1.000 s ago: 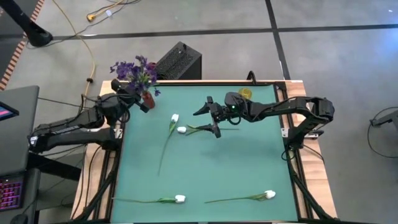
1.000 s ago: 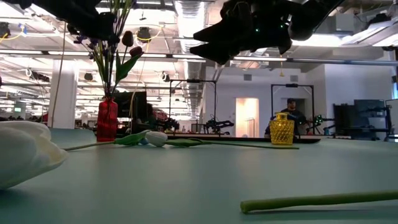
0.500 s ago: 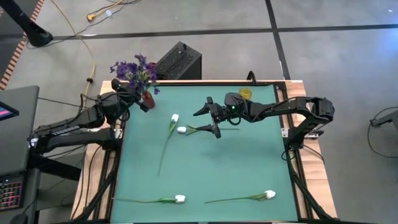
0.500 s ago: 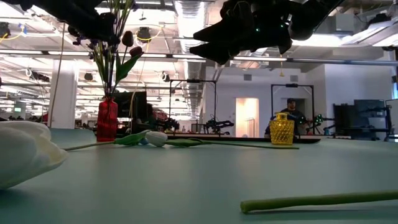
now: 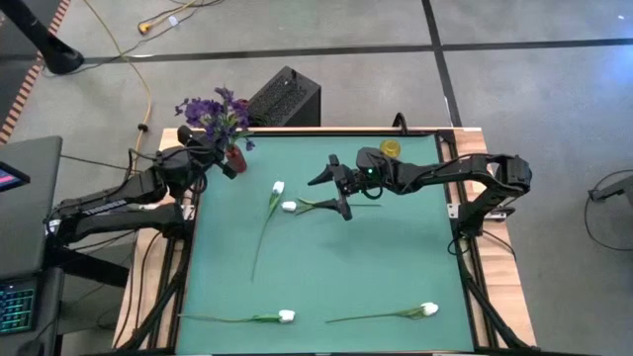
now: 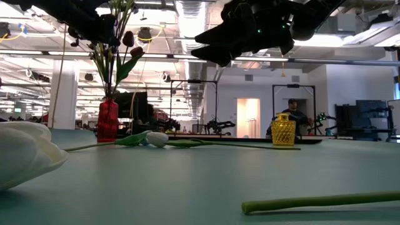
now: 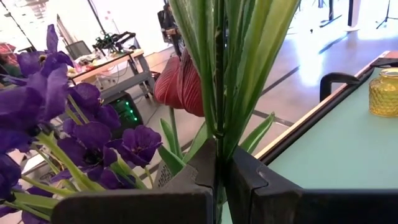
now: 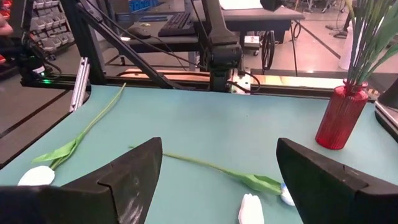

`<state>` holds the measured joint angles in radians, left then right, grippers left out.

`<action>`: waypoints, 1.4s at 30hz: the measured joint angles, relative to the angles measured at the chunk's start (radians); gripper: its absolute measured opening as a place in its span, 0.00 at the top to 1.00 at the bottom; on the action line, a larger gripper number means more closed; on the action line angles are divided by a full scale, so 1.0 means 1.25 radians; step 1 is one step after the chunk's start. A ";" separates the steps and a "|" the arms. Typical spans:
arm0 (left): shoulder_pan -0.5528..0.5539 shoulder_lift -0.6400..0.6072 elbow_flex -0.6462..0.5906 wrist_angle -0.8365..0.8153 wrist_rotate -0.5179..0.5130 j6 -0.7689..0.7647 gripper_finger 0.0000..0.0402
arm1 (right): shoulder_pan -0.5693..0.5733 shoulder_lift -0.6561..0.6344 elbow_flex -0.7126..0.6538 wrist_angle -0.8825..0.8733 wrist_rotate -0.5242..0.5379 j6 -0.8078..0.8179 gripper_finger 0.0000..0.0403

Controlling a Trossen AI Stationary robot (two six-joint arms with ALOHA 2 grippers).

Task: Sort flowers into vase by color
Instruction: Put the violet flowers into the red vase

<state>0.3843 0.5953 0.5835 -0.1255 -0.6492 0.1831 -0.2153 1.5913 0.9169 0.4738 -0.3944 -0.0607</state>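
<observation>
A red vase (image 5: 234, 158) stands at the table's far left corner and holds bushy purple flowers (image 5: 213, 114). My left gripper (image 7: 217, 180) is beside the vase and shut on green stems and leaves. My right gripper (image 5: 331, 188) hangs open and empty above a white tulip (image 5: 289, 207) that lies flat at mid-table. A second white tulip (image 5: 278, 188) lies next to it, its stem running toward the near edge. Two more white tulips (image 5: 286, 316) (image 5: 428, 310) lie flat by the near edge. My left gripper pinches the green stems and leaves (image 7: 219, 134) between its two fingers, beside a red-pink tulip. The fingers come from the table's left and lie across the stems. The stems stand upright, and their lower part runs down into the red vase's neck (image 6: 107, 94).
A yellow glass vase (image 5: 391, 148) stands at the far edge, right of the middle. A black box (image 5: 285, 96) sits on the floor behind the table. The green mat (image 5: 346, 257) between the mid-table tulips and the near ones is bare.
</observation>
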 joint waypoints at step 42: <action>0.063 0.032 0.000 -0.031 0.035 -0.045 1.00 | 0.031 0.000 0.000 -0.003 -0.001 -0.002 0.15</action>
<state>0.4634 0.6357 0.5835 -0.1637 -0.6055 0.1274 -0.1765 1.5917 0.9169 0.4698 -0.3954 -0.0631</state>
